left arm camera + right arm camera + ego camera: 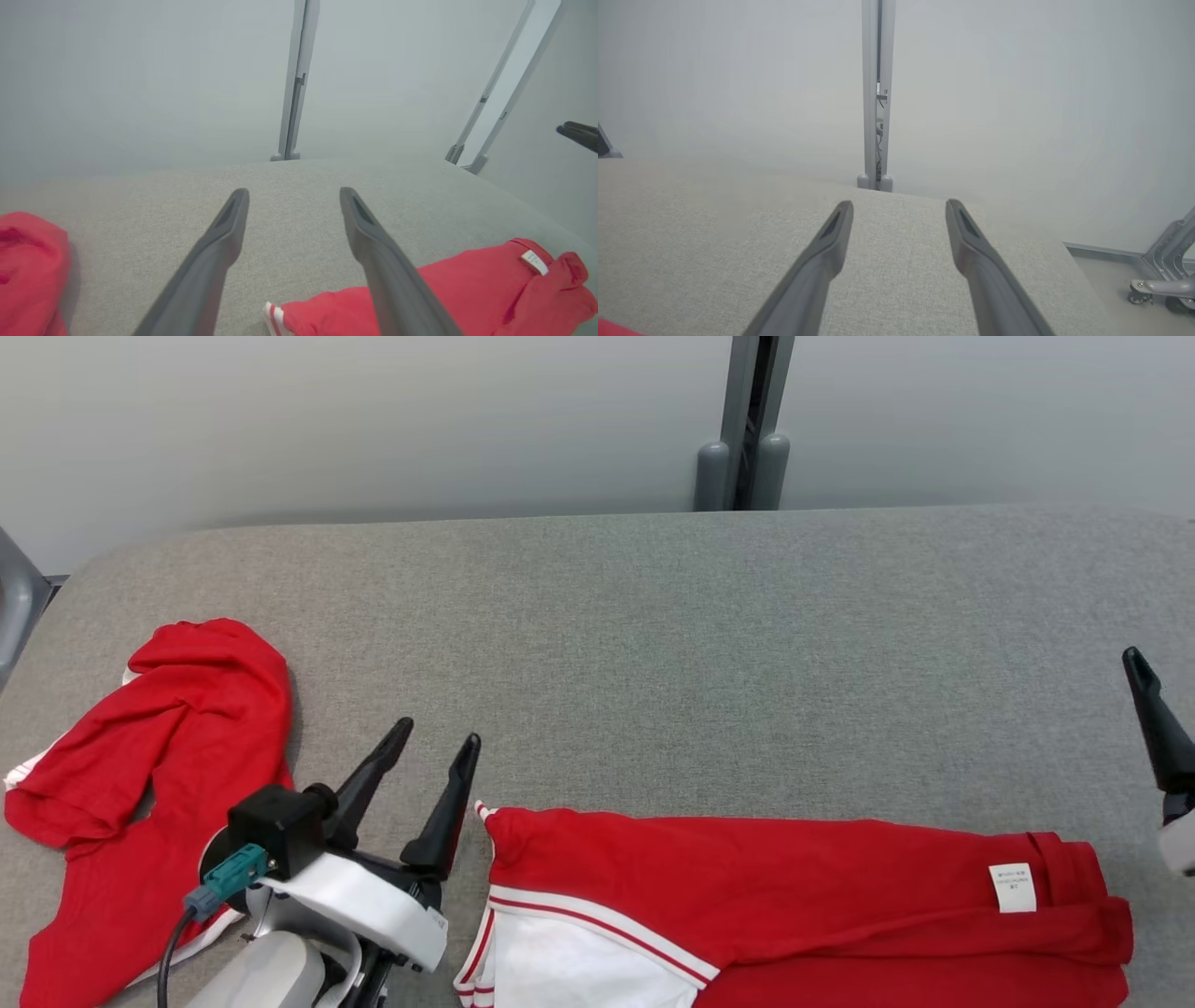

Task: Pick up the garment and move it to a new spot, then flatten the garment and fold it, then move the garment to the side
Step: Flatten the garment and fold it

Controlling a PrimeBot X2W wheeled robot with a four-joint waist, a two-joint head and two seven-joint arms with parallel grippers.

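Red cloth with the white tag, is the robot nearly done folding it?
Partly. The red garment lies spread fairly flat on the grey table, so moving and flattening look done. Nothing is in hand: the left gripper and right gripper are open and empty. Folding may be unfinished, and moving it aside is left.

Grey fabric table (653, 644); grey post (752, 420) behind far edge; pale wall (373, 420) beyond.

Grey fabric-topped table (653, 616), pale grey partition wall (373, 420), upright grey metal post (747, 420), wheeled frame foot (1157, 284)
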